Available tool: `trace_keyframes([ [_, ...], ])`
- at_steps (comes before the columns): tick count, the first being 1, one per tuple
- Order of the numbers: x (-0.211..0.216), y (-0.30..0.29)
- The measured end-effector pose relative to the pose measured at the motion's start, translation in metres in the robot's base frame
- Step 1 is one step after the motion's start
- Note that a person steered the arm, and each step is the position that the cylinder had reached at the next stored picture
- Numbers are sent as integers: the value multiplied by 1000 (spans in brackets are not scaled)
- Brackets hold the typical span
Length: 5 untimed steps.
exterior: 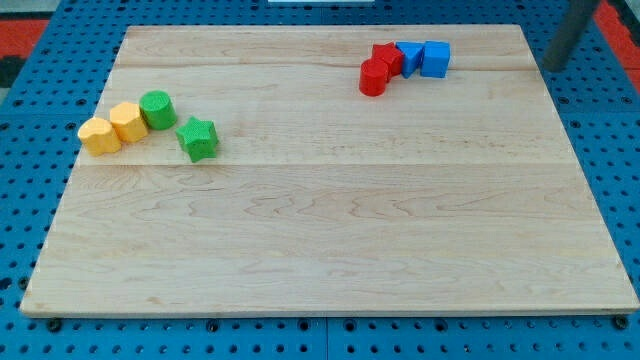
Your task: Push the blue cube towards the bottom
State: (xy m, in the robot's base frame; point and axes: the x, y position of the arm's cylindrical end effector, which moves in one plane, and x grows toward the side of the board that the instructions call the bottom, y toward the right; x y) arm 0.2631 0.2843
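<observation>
Blue cube [435, 59] sits near the view's top of the wooden board [330, 240], the rightmost of a tight row with another blue block [409, 56] and two red ones, so a push from above seems needed. My tip [553, 68] stands well apart at its right, off the board; the rod is cut off by the frame, and it has no pincer and holds nothing.

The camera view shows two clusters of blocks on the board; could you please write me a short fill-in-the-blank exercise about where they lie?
1. The blue cube is the block nearest the view's ____ edge.
2. The green star lies just right of the green ____.
3. The two yellow blocks sit toward the view's ____ edge of the wooden board.
4. My tip is right of the blue cube, and is ____ touching it.

Missing words: right; cylinder; left; not
</observation>
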Motion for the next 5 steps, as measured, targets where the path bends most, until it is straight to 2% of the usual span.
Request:
trace_keyframes([
  [1, -58, -53],
  [2, -47, -158],
  [3, 56, -124],
  [4, 91, -120],
  [5, 77, -89],
])
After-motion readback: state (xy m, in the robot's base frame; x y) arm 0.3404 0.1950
